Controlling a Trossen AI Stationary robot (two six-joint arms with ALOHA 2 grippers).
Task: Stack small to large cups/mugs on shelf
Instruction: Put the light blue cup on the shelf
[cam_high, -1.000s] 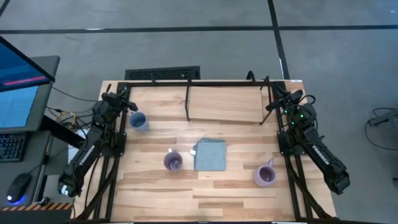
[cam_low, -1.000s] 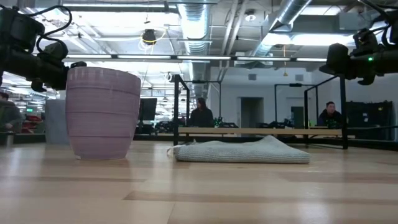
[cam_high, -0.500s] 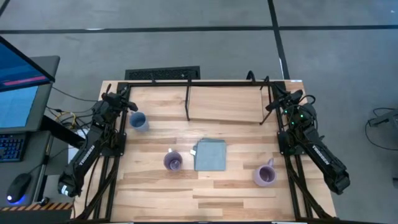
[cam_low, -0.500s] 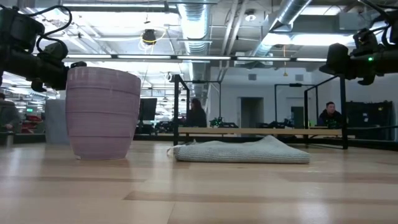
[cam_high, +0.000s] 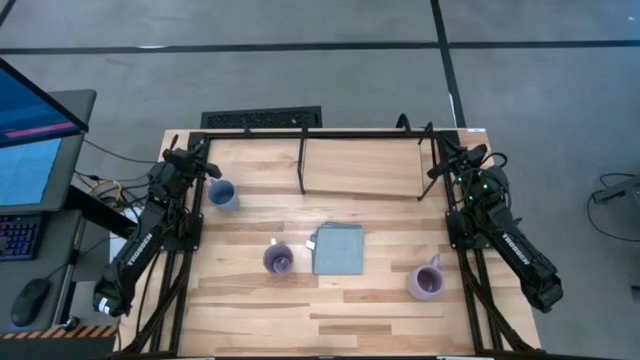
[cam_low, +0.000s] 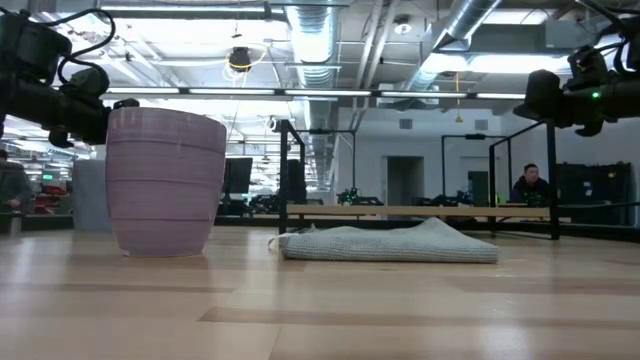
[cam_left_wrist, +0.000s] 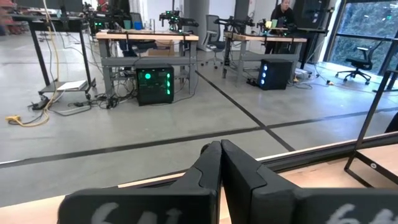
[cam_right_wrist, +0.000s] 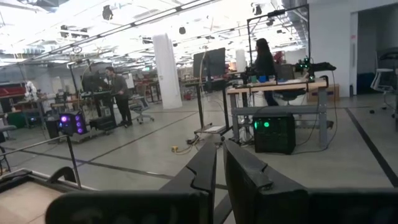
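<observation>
Both grippers hang idle at the table's far corners: the left gripper (cam_high: 207, 166), its dark fingers (cam_left_wrist: 208, 165) pressed flat together, sits raised just beside the small blue mug (cam_high: 222, 194); the right gripper (cam_high: 441, 150), its angular fingers (cam_right_wrist: 205, 163) a narrow slit apart and holding nothing, hovers by the shelf's end. That shelf (cam_high: 361, 166), a pale wooden board in a thin black rod frame, stands along the far edge of the plank-grained wooden tabletop (cam_high: 330, 310). One light purple handled mug (cam_high: 277, 259), ribbed with faint horizontal rings, stands upright near the middle, just beside a flat grey-blue square cloth (cam_high: 338, 249) with a woven texture; the other light purple mug (cam_high: 426, 281) stands toward the near right, well apart from the shelf
</observation>
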